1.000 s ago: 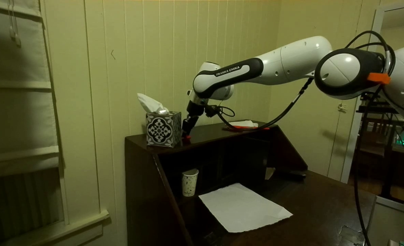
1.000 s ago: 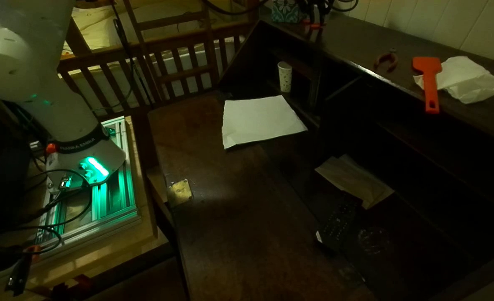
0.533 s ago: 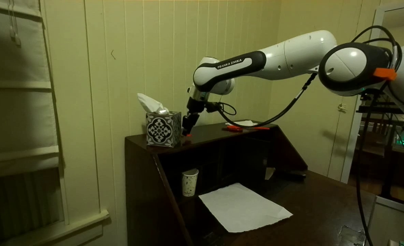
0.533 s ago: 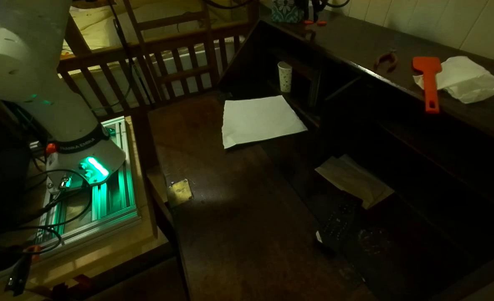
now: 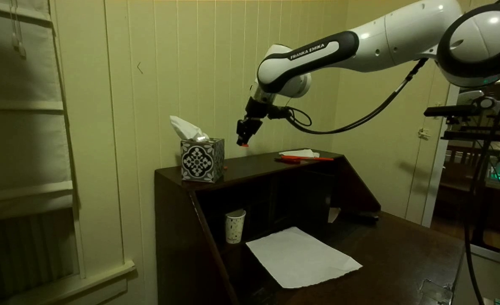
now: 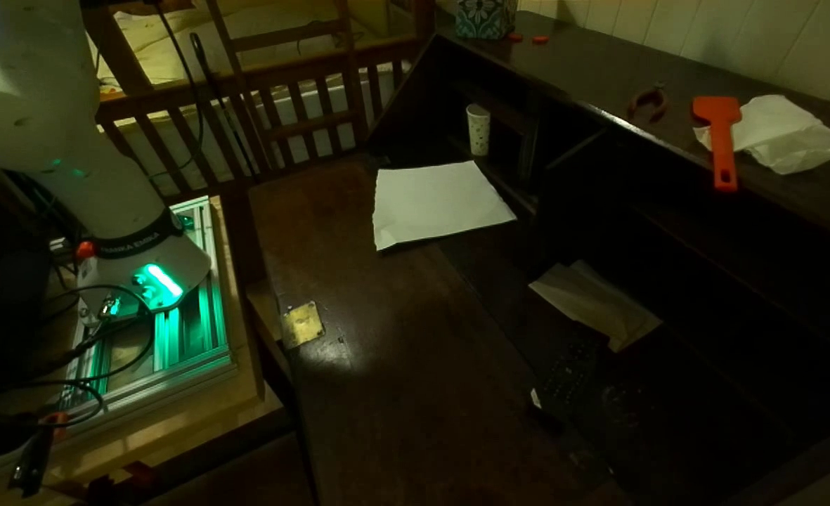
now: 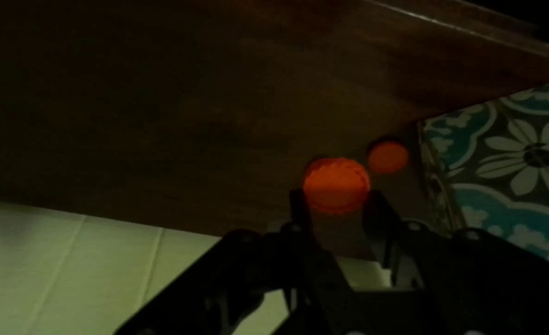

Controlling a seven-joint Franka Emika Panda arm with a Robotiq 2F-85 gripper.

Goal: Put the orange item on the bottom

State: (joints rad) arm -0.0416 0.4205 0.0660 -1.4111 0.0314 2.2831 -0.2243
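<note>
Clearly, the orange item (image 7: 335, 180) is thin, flat and round, with a finely notched rim; its face is bright orange, turning redder along the upper left edge. The wrist view is dim, so that redder crescent may be the item's own side or another disc behind it. The gripper (image 7: 337, 195) is clamped on the item, a fingertip at either side. In an exterior view the item shows as a small red-orange sliver at the fingertips, held above the upper shelf (image 5: 266, 165) and apart from it, near the tissue box (image 5: 197, 162). On that shelf, in an exterior view, a red-orange disc (image 6: 515, 37) lies just beside the box and a second disc (image 6: 540, 39) slightly farther along. The bottom (image 6: 393, 309), a broad dark-brown wooden surface, lies lower, with a white sheet of paper (image 6: 441, 202) on it.
</note>
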